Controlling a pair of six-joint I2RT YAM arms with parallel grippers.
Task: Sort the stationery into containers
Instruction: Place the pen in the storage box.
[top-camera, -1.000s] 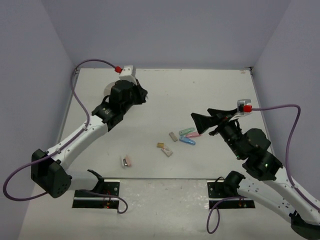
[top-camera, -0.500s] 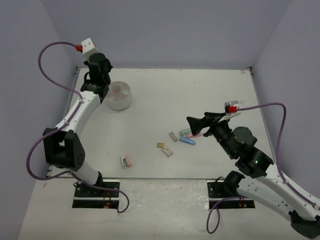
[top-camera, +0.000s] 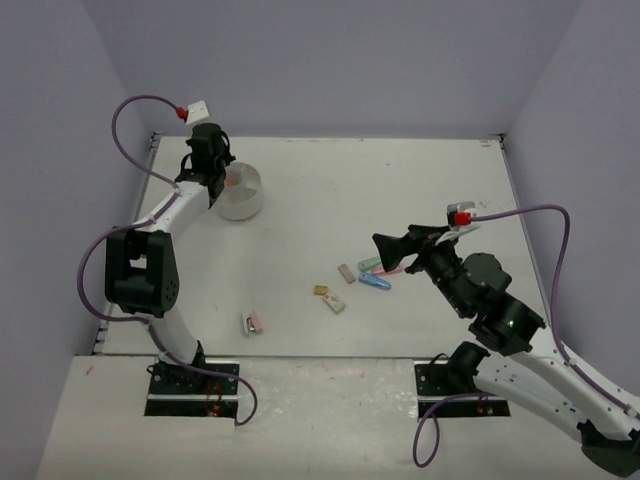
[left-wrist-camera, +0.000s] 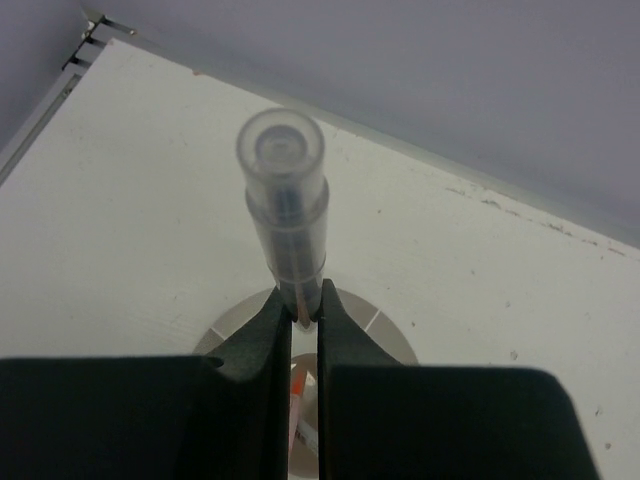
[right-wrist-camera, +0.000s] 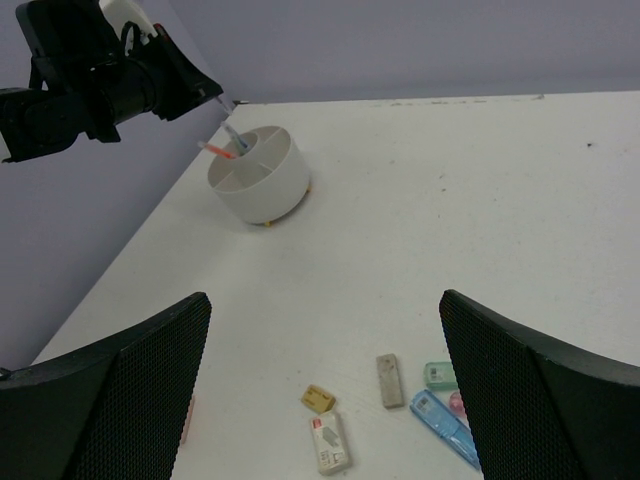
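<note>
While scanning from the near edge, finds the pink and grey erasers (top-camera: 253, 322) lying side by side toward the left, well apart from the rest. Farther in, right of centre, sees the right end effector (top-camera: 385, 244) hanging over loose stationery (top-camera: 375, 282), fingers (right-wrist-camera: 120, 400) spread fully apart, gripping and touching nothing. Below it notes a grey eraser (right-wrist-camera: 388, 380), a tan eraser (right-wrist-camera: 318, 398), a labelled white eraser (right-wrist-camera: 330, 442), a green capsule (right-wrist-camera: 437, 374) and a blue capsule (right-wrist-camera: 445, 425). Beyond that, crosses a broad stretch of bare table (top-camera: 400, 180). At the far left, close to the side wall (top-camera: 100, 120) and the table edge, finds the left end effector (left-wrist-camera: 303, 305) clamped together on a grey pen (left-wrist-camera: 285, 200), poised over the round white dish (top-camera: 248, 207), with an orange pen (right-wrist-camera: 213, 148) and a blue pen (right-wrist-camera: 235, 137) leaning inside it.
</note>
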